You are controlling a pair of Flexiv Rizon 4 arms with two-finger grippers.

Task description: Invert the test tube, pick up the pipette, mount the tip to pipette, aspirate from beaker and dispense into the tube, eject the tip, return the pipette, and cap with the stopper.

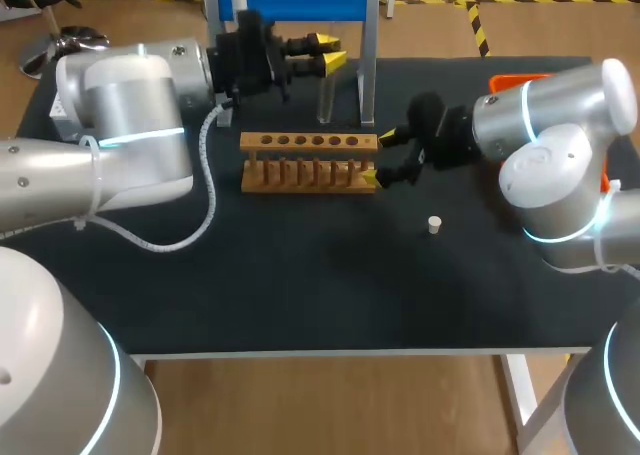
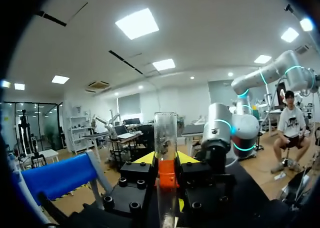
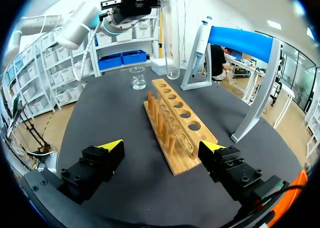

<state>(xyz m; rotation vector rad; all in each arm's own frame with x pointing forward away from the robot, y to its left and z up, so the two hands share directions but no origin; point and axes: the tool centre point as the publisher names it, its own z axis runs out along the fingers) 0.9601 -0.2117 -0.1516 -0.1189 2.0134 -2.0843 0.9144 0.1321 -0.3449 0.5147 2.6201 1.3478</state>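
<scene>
Left gripper [image 1: 331,53] clenched on test tube [image 1: 326,100]; tube upright, rounded end down, just behind wooden rack [image 1: 310,141], not yet seated. Right gripper [image 1: 380,157] released at rack end. Pipette [image 3: 200,37] hangs on stand, stopper [image 1: 434,224] on table: remaining steps undone.

The head view looks down from above and behind the robot over the whole bench [image 1: 300,285]. The left wrist view sits close behind the left claw [image 2: 166,160], facing level along its fingers, the test tube [image 2: 165,130] between them. The right wrist view looks low across the bench from behind the right claw [image 3: 162,147], the wooden rack [image 3: 180,123] just ahead. Rack and tube show in head and right wrist views alike.
</scene>
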